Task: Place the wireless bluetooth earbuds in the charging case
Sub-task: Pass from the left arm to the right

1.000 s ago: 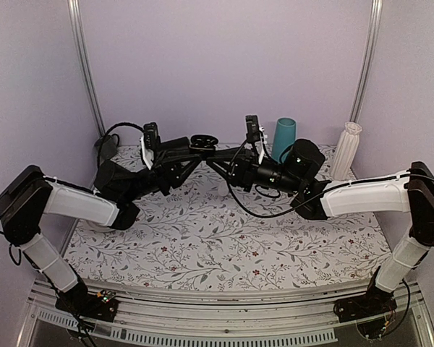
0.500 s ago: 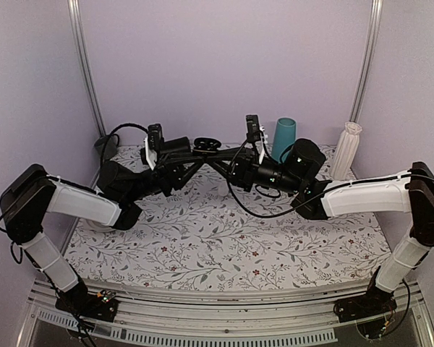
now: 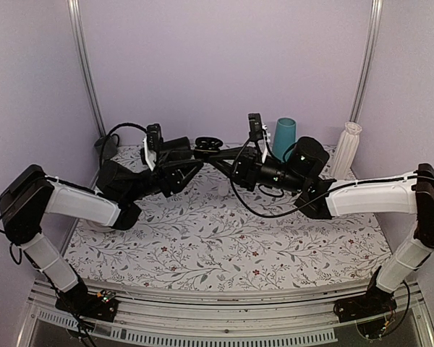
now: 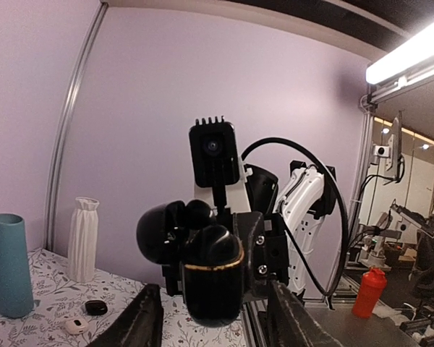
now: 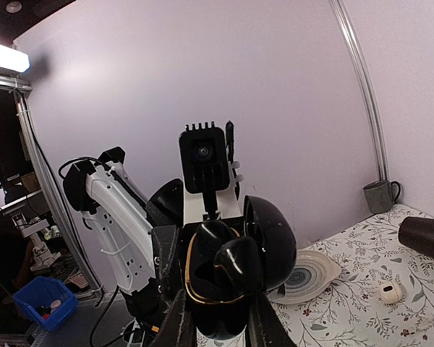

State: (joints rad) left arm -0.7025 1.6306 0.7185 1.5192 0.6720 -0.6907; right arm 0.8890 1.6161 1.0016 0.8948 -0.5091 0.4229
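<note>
My right end effector (image 5: 218, 300) sat low in the middle of the right wrist view. Its fingers were clamped on the case (image 5: 217, 278), whose lid was hinged open toward the right. A glossy black earbud (image 5: 235, 264) seemed to sit in the well, though black on black I couldn't be sure. At the bottom centre of the left wrist view, my left end effector (image 4: 215, 289) stood with its fingers apart, flanking the case, with a gap showing on the case's left side. From above, both met at upper centre, with the case in the air over the counter (image 3: 202, 231). Farther back, a plate (image 5: 304, 278) and a mug (image 5: 382, 195) stood at the right of the right wrist view. A teal vase (image 4: 7, 264) and a white vase (image 4: 83, 238) stood at the lower left of the left wrist view.
</note>
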